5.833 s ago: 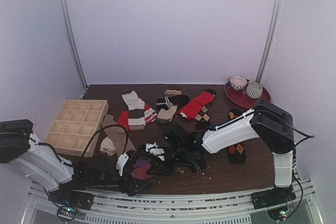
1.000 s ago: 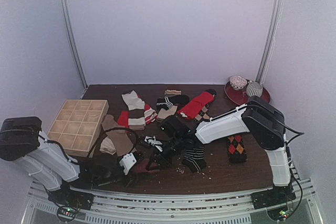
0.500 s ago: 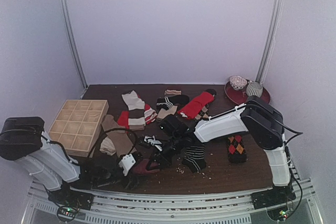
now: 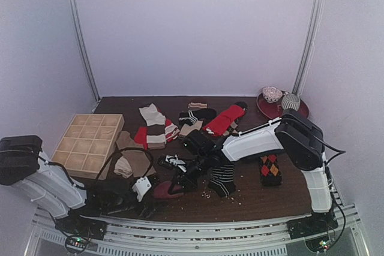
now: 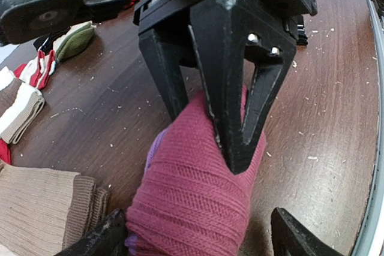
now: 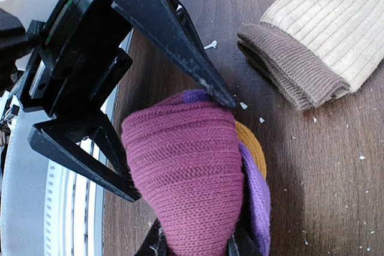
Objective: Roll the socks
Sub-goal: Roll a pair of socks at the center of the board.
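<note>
A rolled magenta sock (image 5: 192,190) with purple and orange parts (image 6: 255,154) lies near the table's front edge (image 4: 163,191). My right gripper (image 6: 195,245) is shut on one end of the roll, and the left wrist view shows it facing the camera (image 5: 204,130). My left gripper (image 5: 201,227) is open, one finger on each side of the roll's other end, not pressing it. In the right wrist view its fingers (image 6: 174,34) spread wide around the roll. More socks lie behind: red (image 4: 225,119), black-and-white striped (image 4: 222,178), argyle (image 4: 269,166), tan (image 4: 133,159).
A wooden compartment tray (image 4: 90,142) stands at the left. A red plate (image 4: 282,111) holding rolled socks sits at the back right. A tan ribbed sock (image 6: 324,34) lies just beyond the roll, and cream-striped socks (image 4: 153,125) lie mid-table. The metal rail (image 4: 198,232) runs along the near edge.
My left gripper has opened off the magenta roll and eased back slightly toward the near edge. The right gripper keeps its hold on the roll.
</note>
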Motion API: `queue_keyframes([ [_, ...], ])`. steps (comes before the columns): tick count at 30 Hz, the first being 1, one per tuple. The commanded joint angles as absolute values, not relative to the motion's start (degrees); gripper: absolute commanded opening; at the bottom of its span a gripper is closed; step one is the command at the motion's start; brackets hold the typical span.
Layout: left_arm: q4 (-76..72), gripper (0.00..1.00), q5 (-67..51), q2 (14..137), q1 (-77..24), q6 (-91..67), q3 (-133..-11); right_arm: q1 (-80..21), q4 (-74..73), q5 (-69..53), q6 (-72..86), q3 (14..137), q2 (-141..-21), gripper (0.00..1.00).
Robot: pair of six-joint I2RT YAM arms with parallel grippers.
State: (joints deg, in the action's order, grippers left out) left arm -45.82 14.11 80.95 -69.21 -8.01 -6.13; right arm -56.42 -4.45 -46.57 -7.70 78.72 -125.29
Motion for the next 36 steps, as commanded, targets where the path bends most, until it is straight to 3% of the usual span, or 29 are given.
queue_keyframes([
  [1,-47.43,0.80,14.05,82.58,-69.43,-5.78,-7.90,-54.38,-25.49,-30.63,-8.90,72.87,-134.27,0.15],
  [10,-49.02,0.74,13.06,84.30,-69.35,-5.21,-8.66,-54.34,-25.92,-30.41,-8.79,72.99,-134.49,0.15],
  [18,-48.76,0.77,14.75,81.16,-69.30,-4.31,-8.42,-54.33,-26.10,-29.99,-8.48,72.86,-134.47,0.15],
  [23,-49.14,0.58,13.10,82.56,-67.77,-3.96,-8.58,-54.38,-26.04,-29.99,-8.47,72.99,-134.42,0.15],
  [26,-51.10,0.38,11.69,84.83,-67.59,-4.73,-8.72,-54.36,-26.07,-29.97,-8.47,72.99,-134.50,0.15],
  [29,-51.83,0.35,11.33,87.61,-67.42,-5.38,-9.13,-54.37,-26.13,-30.05,-8.48,72.95,-134.52,0.15],
  [34,-48.32,0.00,11.90,89.26,-67.16,-7.51,-10.74,-54.40,-26.16,-30.72,-8.52,73.29,-134.53,0.15],
  [36,-44.32,0.00,12.50,89.19,-66.79,-10.01,-12.64,-54.41,-25.46,-30.85,-8.40,73.23,-133.67,0.15],
])
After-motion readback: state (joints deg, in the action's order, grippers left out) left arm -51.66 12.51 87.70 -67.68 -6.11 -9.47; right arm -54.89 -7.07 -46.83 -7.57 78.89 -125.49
